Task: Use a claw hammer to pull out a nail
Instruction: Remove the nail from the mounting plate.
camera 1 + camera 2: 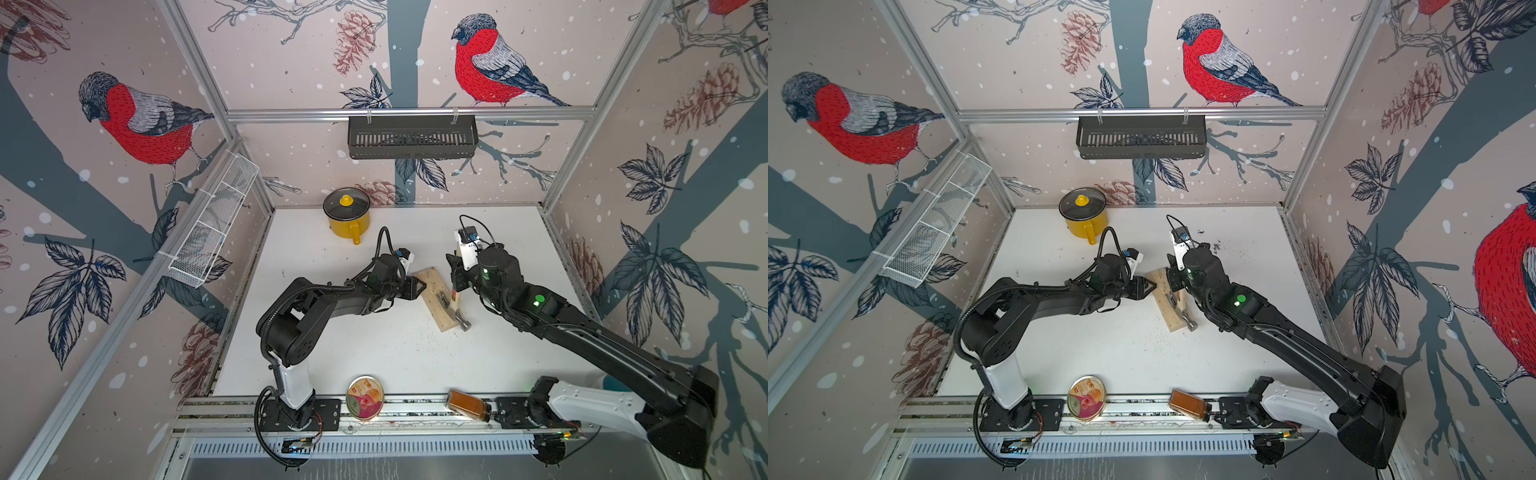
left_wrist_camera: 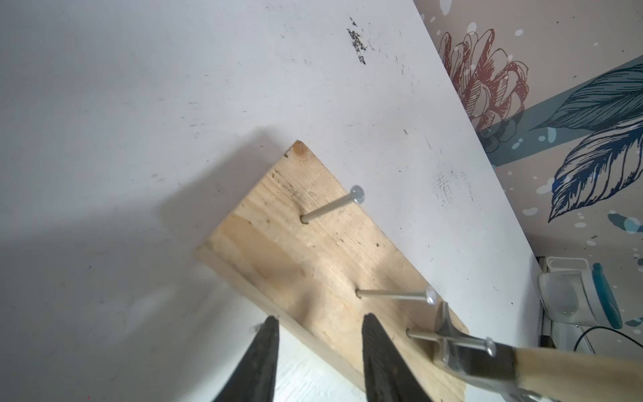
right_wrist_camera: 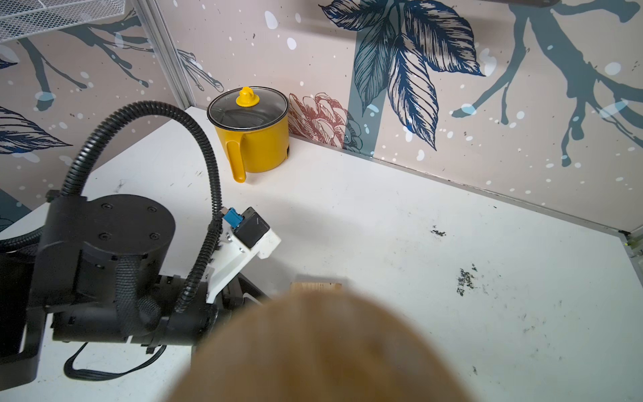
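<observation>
In a top view, the right gripper (image 1: 455, 277) is clamping the claw hammer (image 1: 462, 321) by its handle, with the head at the wooden board (image 1: 432, 301) just beside it. The left gripper (image 1: 419, 286) is hovering opposite. In the left wrist view, the left gripper's (image 2: 320, 317) fingers are standing apart, straddling the board's edge. Just beside them, the hammer's split end is hooking a nail (image 2: 449, 339). In the right wrist view, the blurred handle is filling the foreground.
</observation>
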Controlling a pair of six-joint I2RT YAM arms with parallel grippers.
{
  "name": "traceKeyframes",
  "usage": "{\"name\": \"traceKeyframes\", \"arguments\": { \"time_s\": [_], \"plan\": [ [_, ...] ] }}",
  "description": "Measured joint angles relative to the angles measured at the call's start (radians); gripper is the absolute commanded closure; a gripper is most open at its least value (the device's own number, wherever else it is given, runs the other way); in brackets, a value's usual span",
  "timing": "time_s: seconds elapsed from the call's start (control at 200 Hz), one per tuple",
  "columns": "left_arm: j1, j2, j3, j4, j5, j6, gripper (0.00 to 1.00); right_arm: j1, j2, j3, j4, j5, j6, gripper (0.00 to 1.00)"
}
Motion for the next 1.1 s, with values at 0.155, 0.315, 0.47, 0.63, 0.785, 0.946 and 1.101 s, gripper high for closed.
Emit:
{"name": "traceKeyframes", "arguments": {
  "time_s": [0.155, 0.315, 0.47, 0.63, 0.785, 0.946, 1.101],
  "plan": [
    [0.006, 0.062, 0.092, -0.063, -0.038, -0.021, 0.56, 0.0, 0.005, 0.008, -0.008, -0.001, 0.002, 0.99],
    [0.02, 0.085, 0.131, -0.097, -0.075, -0.021, 0.56, 0.0, 0.005, 0.012, -0.014, -0.005, 0.002, 0.99],
    [0.026, 0.12, 0.145, -0.108, -0.069, -0.02, 0.57, 0.0, 0.01, 0.019, -0.024, -0.013, 0.002, 0.99],
    [0.026, 0.129, 0.148, -0.095, -0.055, -0.016, 0.58, 0.001, 0.021, 0.031, -0.032, -0.015, 0.003, 0.99],
    [0.026, 0.134, 0.148, -0.089, -0.052, -0.017, 0.59, 0.001, 0.037, 0.043, -0.035, -0.014, 0.002, 0.99],
    [0.026, 0.143, 0.148, -0.071, -0.05, -0.021, 0.6, -0.002, 0.052, 0.058, -0.042, -0.012, 0.001, 0.99],
    [0.026, 0.159, 0.153, -0.051, -0.039, -0.024, 0.6, -0.013, 0.062, 0.073, -0.052, -0.012, 0.002, 0.99]
  ]
}}
